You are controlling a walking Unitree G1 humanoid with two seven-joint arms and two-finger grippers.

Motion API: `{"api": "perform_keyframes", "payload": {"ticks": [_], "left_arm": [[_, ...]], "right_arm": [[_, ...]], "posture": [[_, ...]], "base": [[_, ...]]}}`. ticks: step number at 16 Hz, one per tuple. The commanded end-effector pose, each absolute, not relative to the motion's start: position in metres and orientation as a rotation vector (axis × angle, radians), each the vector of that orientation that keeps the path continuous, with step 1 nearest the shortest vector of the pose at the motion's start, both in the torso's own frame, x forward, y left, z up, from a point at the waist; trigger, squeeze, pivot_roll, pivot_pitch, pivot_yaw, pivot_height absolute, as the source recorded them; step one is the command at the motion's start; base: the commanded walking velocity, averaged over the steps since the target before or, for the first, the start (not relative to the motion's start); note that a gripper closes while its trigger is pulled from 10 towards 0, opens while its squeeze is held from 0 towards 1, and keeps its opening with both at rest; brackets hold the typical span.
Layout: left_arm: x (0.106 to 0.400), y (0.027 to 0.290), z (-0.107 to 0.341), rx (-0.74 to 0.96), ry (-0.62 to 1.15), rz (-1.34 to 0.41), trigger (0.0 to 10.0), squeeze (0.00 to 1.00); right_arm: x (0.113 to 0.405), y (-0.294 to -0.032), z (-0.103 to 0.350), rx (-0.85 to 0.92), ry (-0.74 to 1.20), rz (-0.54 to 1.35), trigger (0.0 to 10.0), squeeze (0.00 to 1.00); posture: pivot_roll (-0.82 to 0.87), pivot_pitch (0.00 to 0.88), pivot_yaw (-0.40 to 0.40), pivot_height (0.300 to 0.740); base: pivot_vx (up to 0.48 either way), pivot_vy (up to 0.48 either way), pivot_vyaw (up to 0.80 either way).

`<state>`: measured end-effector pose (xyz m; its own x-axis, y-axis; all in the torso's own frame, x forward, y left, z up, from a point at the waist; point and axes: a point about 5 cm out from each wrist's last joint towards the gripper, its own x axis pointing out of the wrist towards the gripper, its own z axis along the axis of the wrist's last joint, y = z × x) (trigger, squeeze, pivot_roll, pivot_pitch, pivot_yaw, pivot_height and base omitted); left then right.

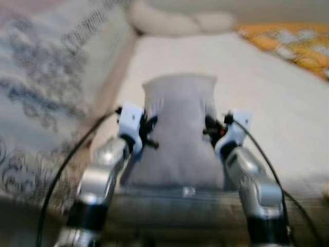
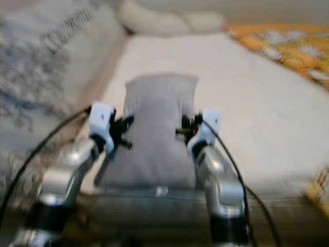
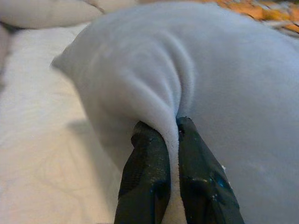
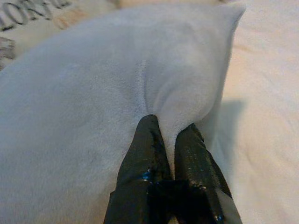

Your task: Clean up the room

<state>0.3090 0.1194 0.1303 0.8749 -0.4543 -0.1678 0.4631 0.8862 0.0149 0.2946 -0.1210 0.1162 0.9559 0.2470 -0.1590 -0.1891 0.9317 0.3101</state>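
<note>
Carrying plump pale-grey soft fabric pillow [image 1: 180,134] over near edge of cream bed sheet [image 1: 277,103], left gripper [image 3: 170,140] and right gripper [image 4: 168,135] each pinching a fold on opposite sides: best keep both level, set down flat farther in.

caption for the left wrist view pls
Left gripper pinching a fold of the grey pillow over the cream bed sheet.

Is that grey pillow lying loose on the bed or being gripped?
Gripped. The left gripper and right gripper each pinch a fold of the grey pillow from its sides.
</note>
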Motion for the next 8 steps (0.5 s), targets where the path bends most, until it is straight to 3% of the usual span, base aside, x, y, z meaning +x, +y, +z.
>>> {"api": "perform_keyframes", "payload": {"ticks": [1,6,8], "left_arm": [[0.3112,0.1185,0.1423,0.063,0.115,-0.487,10.0,0.00],[0.3105,0.1187,0.1412,0.066,0.121,-0.482,10.0,0.00],[0.3107,0.1208,0.1415,0.075,0.119,-0.435,10.0,0.00]], "right_arm": [[0.2974,-0.1210,0.1280,0.287,0.146,0.231,10.0,0.00],[0.2973,-0.1200,0.1275,0.286,0.148,0.230,10.0,0.00],[0.2971,-0.1203,0.1278,0.286,0.147,0.227,10.0,0.00]], "posture": [[-0.05,0.000,0.064,0.740],[-0.05,0.000,0.068,0.740],[-0.05,0.000,0.068,0.740]], "base": [[0.000,0.398,0.00],[0.000,0.383,0.00],[0.000,0.000,0.00]]}}
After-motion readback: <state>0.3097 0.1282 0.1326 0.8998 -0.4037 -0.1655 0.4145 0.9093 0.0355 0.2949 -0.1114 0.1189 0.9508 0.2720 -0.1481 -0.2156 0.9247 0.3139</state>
